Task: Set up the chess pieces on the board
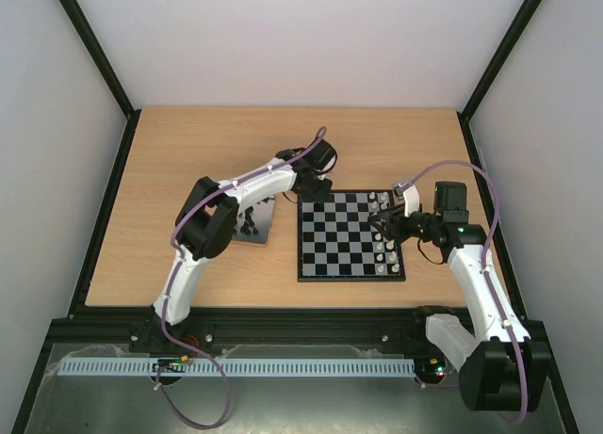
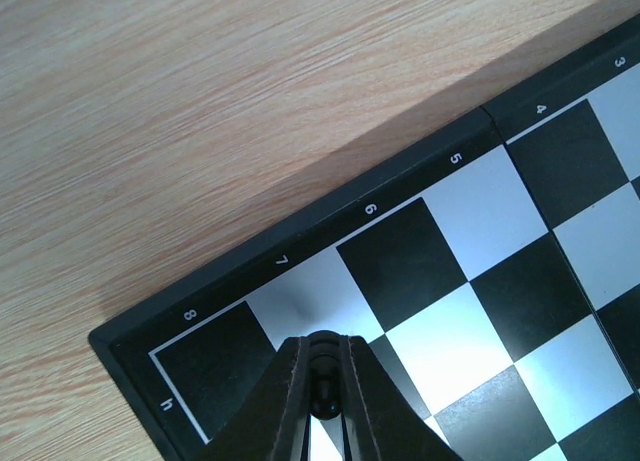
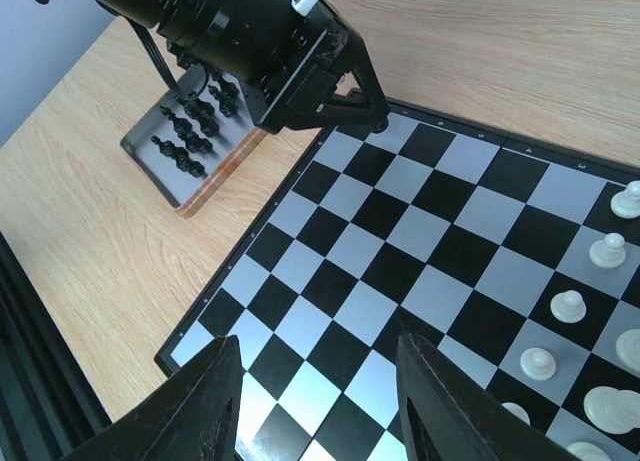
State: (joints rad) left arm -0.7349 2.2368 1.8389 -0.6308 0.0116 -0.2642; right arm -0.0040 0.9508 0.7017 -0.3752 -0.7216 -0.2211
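Observation:
The black-and-grey chequered board (image 1: 339,241) lies in the middle of the table. My left gripper (image 2: 323,343) is shut on a tiny black chess piece (image 2: 327,386) and holds it just above the board's far left corner, near the squares marked h7 and h8. That gripper also shows in the top view (image 1: 318,194) and the right wrist view (image 3: 375,121). Several more black pieces (image 3: 190,131) stand on a grey metal tray (image 3: 165,176) left of the board. My right gripper (image 3: 320,401) is open and empty above the middle of the board's (image 3: 400,231) right side.
Several white pieces (image 3: 570,306) stand in two files along the board's right side (image 1: 388,250). The tray (image 1: 267,229) sits close to the board's left edge, under the left arm. Black frame posts and grey walls enclose the table.

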